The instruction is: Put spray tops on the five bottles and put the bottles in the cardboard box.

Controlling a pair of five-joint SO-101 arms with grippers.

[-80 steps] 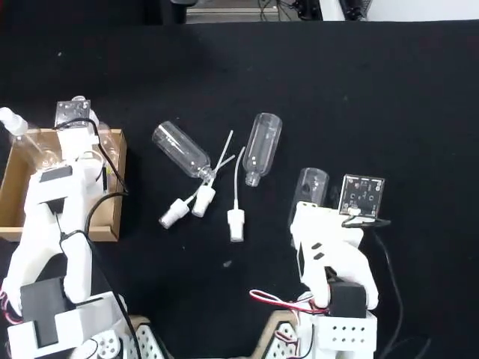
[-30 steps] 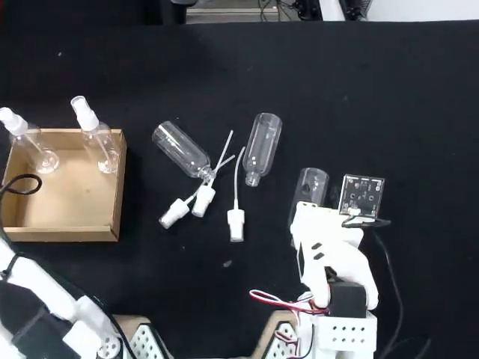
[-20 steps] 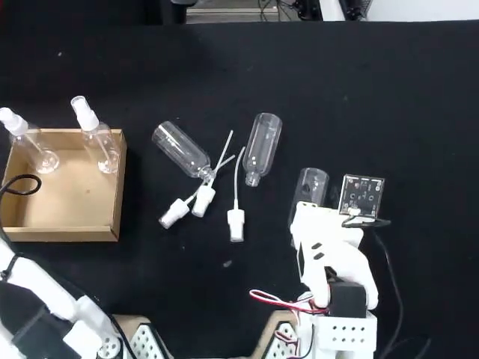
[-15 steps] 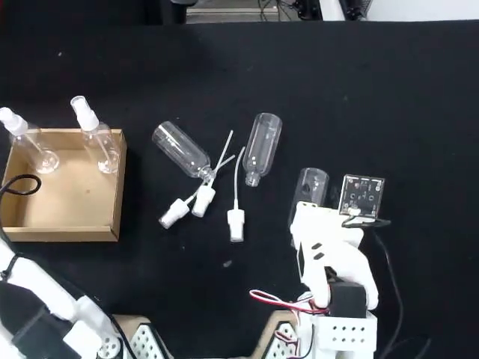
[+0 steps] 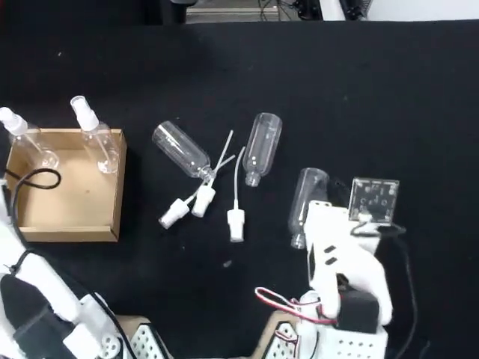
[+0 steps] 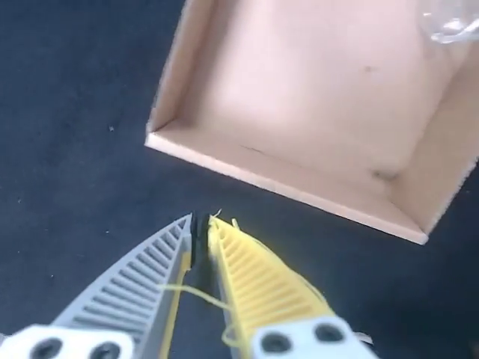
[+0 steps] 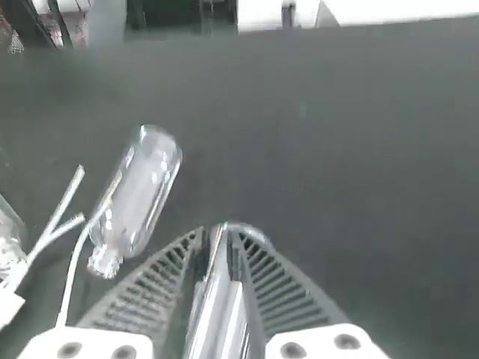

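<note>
Two capped bottles (image 5: 97, 142) (image 5: 22, 142) stand at the far side of the cardboard box (image 5: 67, 233). Three bare bottles lie on the black table: one (image 5: 182, 149), one (image 5: 262, 148), and one (image 5: 307, 202) beside the right arm (image 5: 344, 258). Three loose spray tops (image 5: 176, 212) (image 5: 203, 200) (image 5: 236, 221) lie between them. My right gripper (image 7: 215, 235) is shut and hovers over that nearest bottle (image 7: 243, 233), which shows through the slit. Another bare bottle (image 7: 135, 194) lies farther off. My left gripper (image 6: 200, 224) is shut and empty, just outside a corner of the box (image 6: 299, 191).
The left arm (image 5: 30, 314) sits at the near left edge, its cable (image 5: 41, 178) looping over the box. Loose dip tubes (image 5: 224, 153) stick out from the spray tops. Bare black table stretches across the far side and the right.
The left arm pulled back from the box to the near left edge, leaving a capped bottle standing. In the last half second the right arm shifted right, uncovering more of the bottle beside it.
</note>
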